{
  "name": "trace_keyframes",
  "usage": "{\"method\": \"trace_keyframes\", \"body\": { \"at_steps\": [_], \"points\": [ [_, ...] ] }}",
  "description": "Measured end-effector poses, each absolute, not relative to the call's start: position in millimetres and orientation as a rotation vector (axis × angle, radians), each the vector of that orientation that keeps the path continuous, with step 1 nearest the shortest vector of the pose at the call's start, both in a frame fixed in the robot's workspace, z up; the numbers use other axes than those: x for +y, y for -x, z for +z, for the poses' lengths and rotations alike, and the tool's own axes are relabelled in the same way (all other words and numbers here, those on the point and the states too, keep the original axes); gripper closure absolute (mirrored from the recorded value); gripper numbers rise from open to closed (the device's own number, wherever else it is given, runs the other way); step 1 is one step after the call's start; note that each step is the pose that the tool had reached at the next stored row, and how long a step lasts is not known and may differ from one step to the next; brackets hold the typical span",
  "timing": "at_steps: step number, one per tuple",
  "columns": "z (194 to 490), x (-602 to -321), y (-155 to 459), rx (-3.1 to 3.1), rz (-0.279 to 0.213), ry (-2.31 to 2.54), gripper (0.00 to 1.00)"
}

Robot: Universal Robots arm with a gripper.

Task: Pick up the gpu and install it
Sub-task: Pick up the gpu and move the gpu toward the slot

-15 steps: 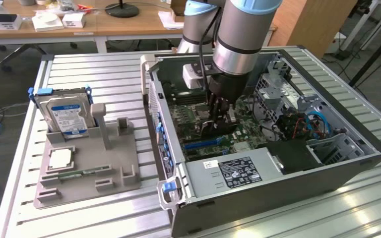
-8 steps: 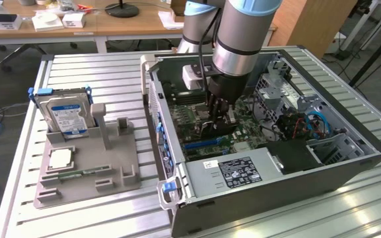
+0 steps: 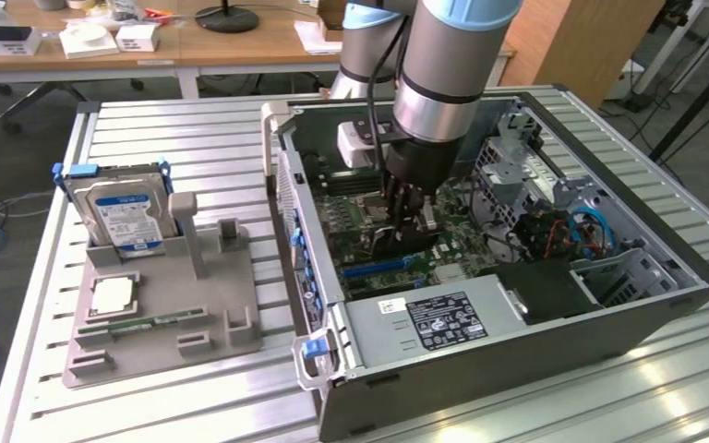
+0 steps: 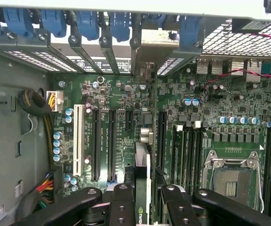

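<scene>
A: Gripper [image 4: 147, 197]?
B: Part-closed, clamping the gpu [image 4: 142, 169] edge-on over the motherboard [image 4: 121, 117] slots.
A: Hidden?
B: The card's lower edge; slot contact cannot be told.
A: Room?
B: Exterior view: case [image 3: 288, 212] wall at nine o'clock of the gripper, drive cage [image 3: 509, 166] at three.

Thin dark gpu [image 4: 142, 183], edge-on, upright between the fingers [image 4: 121, 207]; above the motherboard [image 4: 121, 94]

The table [image 3: 145, 129] is gleaming as ribbed metal. The case [image 3: 650, 314] is showing matt grey metal, the holder [image 3: 158, 332] dull grey plastic. The gripper [image 4: 146, 190] is looking matt black, the gpu [image 4: 141, 162] dark and smooth, the board [image 4: 126, 99] glossy green.
</scene>
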State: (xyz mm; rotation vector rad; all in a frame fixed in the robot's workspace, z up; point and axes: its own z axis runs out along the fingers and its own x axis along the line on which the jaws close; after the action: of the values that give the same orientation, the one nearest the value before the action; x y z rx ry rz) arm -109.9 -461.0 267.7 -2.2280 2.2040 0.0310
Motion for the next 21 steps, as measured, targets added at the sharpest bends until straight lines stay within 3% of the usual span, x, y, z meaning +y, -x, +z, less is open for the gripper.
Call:
{"method": "trace_keyframes", "body": {
  "at_steps": [21],
  "points": [
    [261.9,-461.0,112.7,2.204,0.031,2.228,0.74]
  ]
}}
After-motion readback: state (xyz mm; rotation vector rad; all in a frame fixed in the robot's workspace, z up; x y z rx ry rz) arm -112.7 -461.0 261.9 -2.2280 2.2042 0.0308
